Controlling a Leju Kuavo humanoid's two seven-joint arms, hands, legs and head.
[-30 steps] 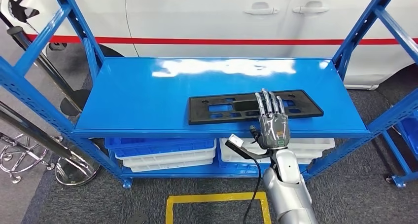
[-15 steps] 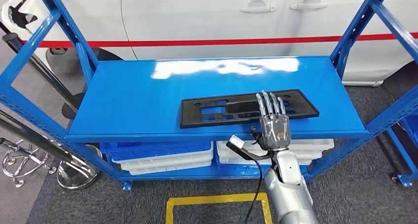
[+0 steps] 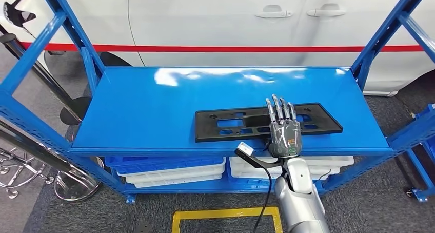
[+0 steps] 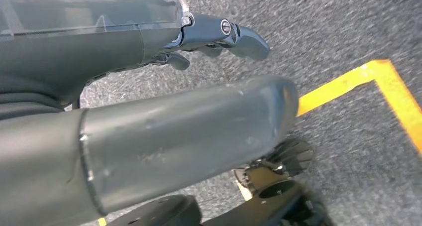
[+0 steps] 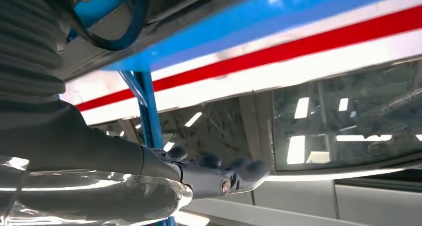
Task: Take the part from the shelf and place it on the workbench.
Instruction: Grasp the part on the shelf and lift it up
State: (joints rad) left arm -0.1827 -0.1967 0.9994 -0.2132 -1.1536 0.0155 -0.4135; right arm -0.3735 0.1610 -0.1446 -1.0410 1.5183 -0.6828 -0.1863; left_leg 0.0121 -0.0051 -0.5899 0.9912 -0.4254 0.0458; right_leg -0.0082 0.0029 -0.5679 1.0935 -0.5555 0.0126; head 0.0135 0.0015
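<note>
Hovering flat over the part (image 3: 268, 122), the right hand (image 3: 283, 129) with fingers stretched straight and a little apart, gripping nothing, fingertips reaching past the part's near edge toward its middle cut-outs

Lying flat on the shelf (image 3: 154, 110), that long black part, toward the front edge and right of centre, its right end stopping short of the right-hand edge

Shifting a touch since a second ago, the whole scene: more of the white car (image 3: 215, 17) showing behind, the shelf sliding in the head view, so the camera moving and not the part. Keeping the same pose against the part through all three pictures, the hand, flat and not closing

Meaning for the task, as a guess: lining up rather than grasping, nothing lifted yet, the pick not begun. Needing next a curl of the fingers around the near edge or through a cut-out, a thin flat plate being awkward to get under

Hanging low by the floor, the left hand (image 4: 219, 34), seen from its wrist above grey carpet and a yellow line (image 4: 358, 84); fingers there partly hidden, so hard to tell whether spread or curled

Sitting below the shelf, white and blue bins (image 3: 169, 166), untouched
</note>
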